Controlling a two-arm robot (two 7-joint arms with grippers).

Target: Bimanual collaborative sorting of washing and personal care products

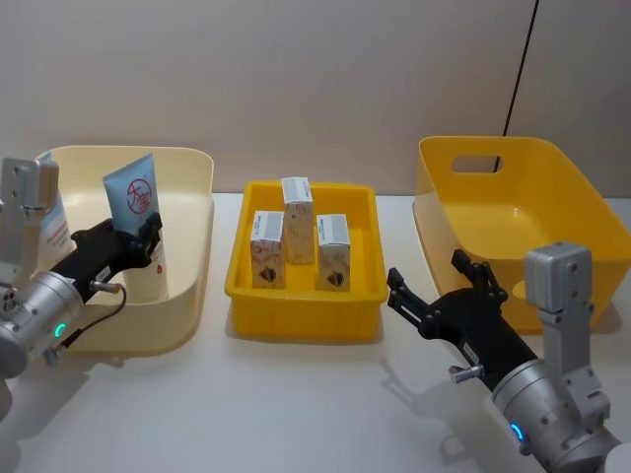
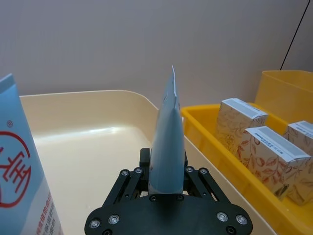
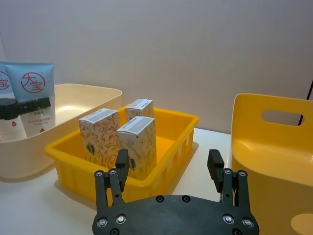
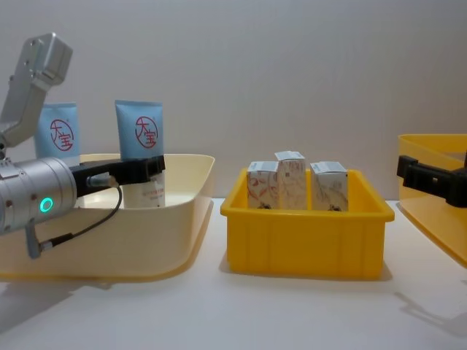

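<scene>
While upright — glossy, wedge-thin tube (image 2: 166, 147)

Blue, white, red, yellow!
Here's a light-blue-and-white tube (image 1: 131, 195) with red circular logo, its twin (image 4: 58, 131) matching; white cartons (image 1: 297, 212) show reddish-orange swirls (leafy sprigs); yellow tray (image 1: 306, 320), cream bin (image 1: 197, 256).

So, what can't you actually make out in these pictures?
- Second tube: head view, mostly behind the left arm's wrist block.
- Held tube: chest view, middle covered by the left end effector, base behind the cream bin wall.
- Cartons: print too small to read.
- Right end effector: chest view, side-on and cut by the right edge; the right wrist view shows it open.
</scene>
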